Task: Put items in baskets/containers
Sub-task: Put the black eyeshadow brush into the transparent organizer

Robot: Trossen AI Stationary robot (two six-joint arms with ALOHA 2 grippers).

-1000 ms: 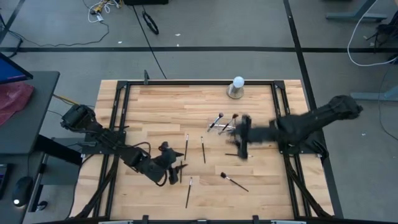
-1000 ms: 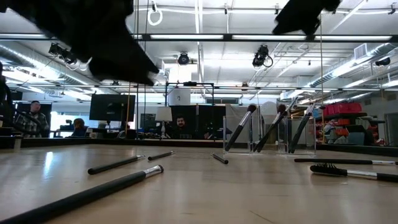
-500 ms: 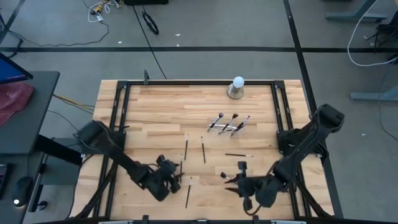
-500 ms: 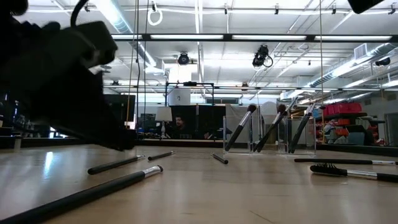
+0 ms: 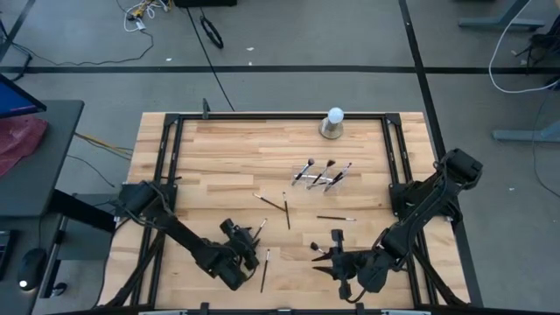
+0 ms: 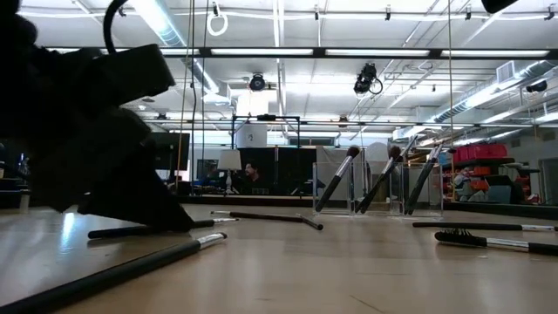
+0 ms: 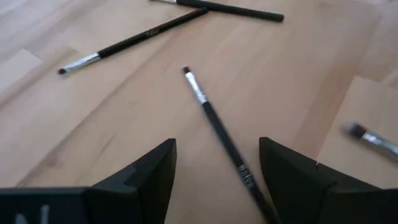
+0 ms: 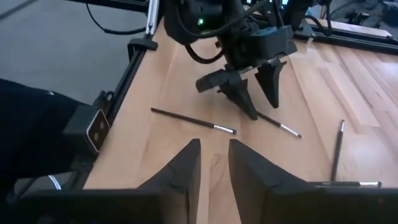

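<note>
High view: my left claw (image 5: 252, 241) sits low nr the tabletop's (image 5: 219, 149) front edge, fingers spread w/ a dark brush (image 7: 217, 124) lying between them, not pinched. My right claw (image 5: 331, 258) hovers nr the front edge too, fingers almost together, empty. Clear holder (image 5: 321, 175) w/ three brushes stands right of ctr.

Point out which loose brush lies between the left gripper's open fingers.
The dark-handled brush with the small pale tip, running between the left gripper fingers; the other loose brushes lie beyond.
</note>
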